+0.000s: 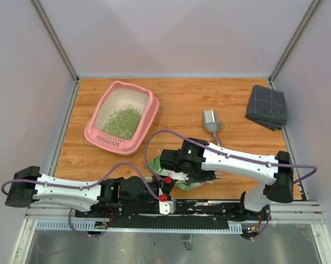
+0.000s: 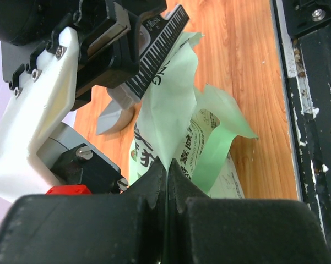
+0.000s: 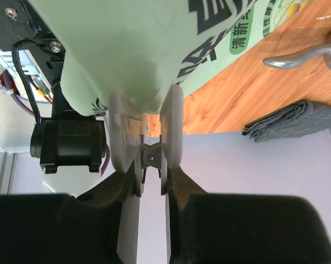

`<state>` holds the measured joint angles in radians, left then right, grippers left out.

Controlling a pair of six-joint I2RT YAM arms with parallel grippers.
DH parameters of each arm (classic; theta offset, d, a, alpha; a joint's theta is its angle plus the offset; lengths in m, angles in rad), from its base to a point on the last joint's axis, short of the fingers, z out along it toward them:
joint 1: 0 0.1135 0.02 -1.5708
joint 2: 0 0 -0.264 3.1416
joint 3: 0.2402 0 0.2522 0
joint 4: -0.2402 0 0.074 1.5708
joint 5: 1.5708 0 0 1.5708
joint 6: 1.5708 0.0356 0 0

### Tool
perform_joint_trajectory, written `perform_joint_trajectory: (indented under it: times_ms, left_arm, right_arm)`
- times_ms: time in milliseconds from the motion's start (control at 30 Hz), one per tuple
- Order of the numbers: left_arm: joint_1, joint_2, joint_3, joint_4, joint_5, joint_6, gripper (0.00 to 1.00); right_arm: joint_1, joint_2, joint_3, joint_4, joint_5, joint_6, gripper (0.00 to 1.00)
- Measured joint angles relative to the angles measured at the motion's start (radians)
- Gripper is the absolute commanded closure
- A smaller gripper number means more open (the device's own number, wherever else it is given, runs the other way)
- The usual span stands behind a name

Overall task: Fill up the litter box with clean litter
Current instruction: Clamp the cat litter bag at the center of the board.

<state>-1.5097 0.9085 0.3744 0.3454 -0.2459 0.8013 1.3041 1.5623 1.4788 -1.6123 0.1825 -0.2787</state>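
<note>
Black left jaws, closest to the lens in the left wrist view, press together on a thin edge of the printed light green bag (image 2: 171, 104), and the plastic rises from their tips in a crumpled fold. Right jaws clamp another fold of the same bag between their pale pads (image 3: 173, 126), with the bag's bulk swelling just past the pad tips. From above, both sets of jaws meet over the near strip of the wooden desk (image 1: 182, 104), and the bag shows as green slivers beneath them. Beyond the jaws and to their left, well apart from them, the pink litter box (image 1: 93, 129) sits at an angle on the desk. Clean litter (image 1: 124, 122) lies inside it as a loose green heap covering part of the cream floor. Beyond the right jaws a grey metal scoop (image 1: 211, 121) rests on the wood, handle pointing back toward them. Farther right of those jaws, near the side wall, lies a folded grey cloth (image 1: 267, 106).
</note>
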Motion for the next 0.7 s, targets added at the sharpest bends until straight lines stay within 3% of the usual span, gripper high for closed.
perform_joint_trajectory:
  times_ms: [133, 267, 467, 700]
  left_arm:
    - [-0.003, 0.008, 0.002, 0.012, -0.020, -0.038, 0.97]
    - [-0.005, 0.009, 0.003, 0.024, -0.025, -0.096, 0.74]
    - [-0.012, -0.029, -0.036, 0.073, 0.004, -0.171, 0.61]
    - [0.001, -0.214, -0.057, -0.048, 0.004, -0.299, 0.53]
  right_arm:
    - [0.000, -0.024, -0.018, 0.013, 0.003, 0.018, 0.99]
    - [0.000, -0.051, -0.038, 0.035, 0.002, 0.038, 0.99]
    - [0.000, -0.085, -0.059, 0.066, 0.005, 0.060, 0.99]
    - [0.015, -0.165, -0.114, 0.051, 0.000, 0.027, 0.99]
